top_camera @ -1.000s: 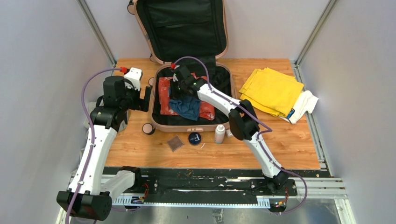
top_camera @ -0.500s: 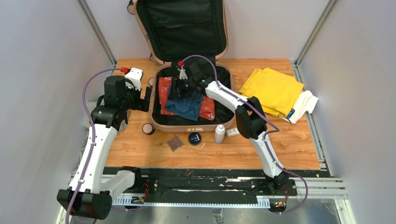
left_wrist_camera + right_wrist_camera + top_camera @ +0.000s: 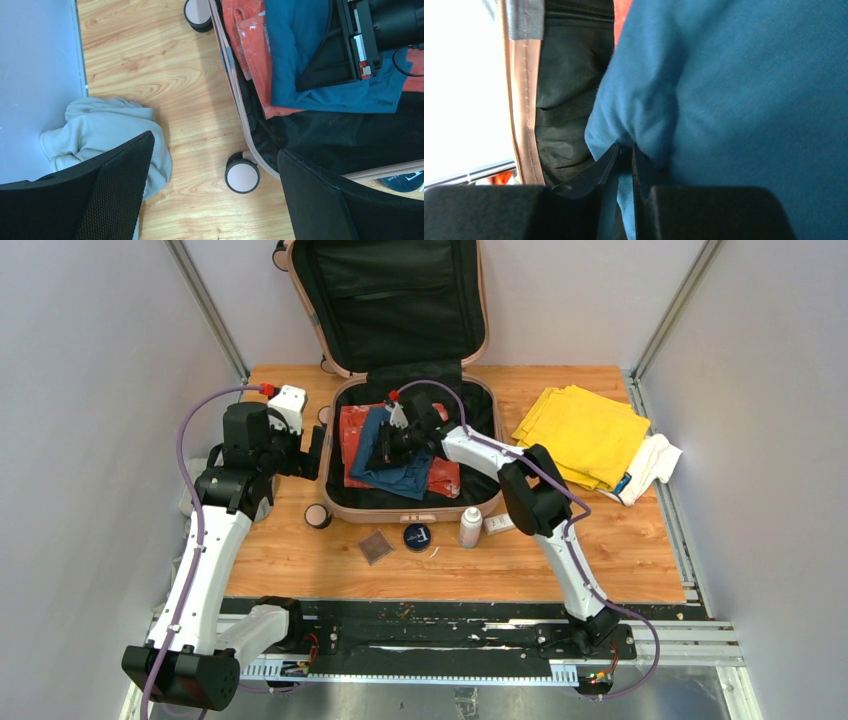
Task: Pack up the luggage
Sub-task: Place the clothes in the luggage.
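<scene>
The luggage (image 3: 400,513) is a pale pink suitcase lying open at the back middle of the table, with its black-lined lid (image 3: 385,300) upright. A red cloth (image 3: 353,435) lies in its left half, and a blue cloth (image 3: 405,472) lies spread over that. My right gripper (image 3: 385,445) is inside the case, nearly shut on top of the blue cloth (image 3: 749,75), with no fabric between its tips (image 3: 625,147). My left gripper (image 3: 318,452) is open and empty beside the case's left rim (image 3: 235,85). In the left wrist view its fingers (image 3: 215,144) are above a spinner wheel (image 3: 242,176).
Yellow cloths (image 3: 585,432) and a white cloth (image 3: 650,465) lie at the back right. A pale grey cloth (image 3: 110,130) lies at the table's left edge. A small bottle (image 3: 470,527), a round dark tin (image 3: 417,536), a dark square packet (image 3: 376,546) and a small box (image 3: 497,524) lie in front of the case.
My right gripper has spread the blue cloth over the red cloth. The left arm has not moved.
</scene>
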Robot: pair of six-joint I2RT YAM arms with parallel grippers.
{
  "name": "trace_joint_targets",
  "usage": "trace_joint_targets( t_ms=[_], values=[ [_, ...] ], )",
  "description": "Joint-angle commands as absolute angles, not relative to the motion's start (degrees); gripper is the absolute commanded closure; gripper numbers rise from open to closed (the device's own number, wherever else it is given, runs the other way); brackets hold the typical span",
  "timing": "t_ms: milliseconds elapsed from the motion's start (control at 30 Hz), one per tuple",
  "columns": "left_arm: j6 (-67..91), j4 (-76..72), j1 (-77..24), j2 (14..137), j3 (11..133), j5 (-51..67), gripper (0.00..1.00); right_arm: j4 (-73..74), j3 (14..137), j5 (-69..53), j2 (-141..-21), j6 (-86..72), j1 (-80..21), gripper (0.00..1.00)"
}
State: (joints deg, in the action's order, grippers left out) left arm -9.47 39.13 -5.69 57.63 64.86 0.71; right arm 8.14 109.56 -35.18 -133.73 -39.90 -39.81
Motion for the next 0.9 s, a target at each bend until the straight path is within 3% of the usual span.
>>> trace_joint_targets(
  t_ms=[0,200,333,467,667,867],
  values=[
    [-10.46,38.41,-5.40,57.16,65.24,0.09,0.00,9.42,106.80,-36.67,-137.44,-41.08,-38.91,0.82],
    [-9.91,38.55,-5.40,58.12,65.55,1.05,0.00,17.02,112.36,-35.66,-135.63,-37.61,-38.74,0.78],
    [-8.79,38.87,-5.44,58.71,67.04,1.76,0.00,21.28,115.47,-31.96,-128.62,-34.66,-37.44,0.45],
    [-8.90,40.12,-5.41,59.92,68.61,1.09,0.00,28.83,115.92,-18.32,-119.85,-30.33,-33.51,0.27],
    [-10.29,40.17,-5.49,61.24,68.28,-1.40,0.00,35.04,114.27,-1.18,-112.51,-27.63,-22.56,0.24],
    [-10.28,40.57,-5.43,60.16,68.11,1.17,0.00,39.11,116.48,10.07,-118.76,-26.81,-13.10,0.17]
  ],
)
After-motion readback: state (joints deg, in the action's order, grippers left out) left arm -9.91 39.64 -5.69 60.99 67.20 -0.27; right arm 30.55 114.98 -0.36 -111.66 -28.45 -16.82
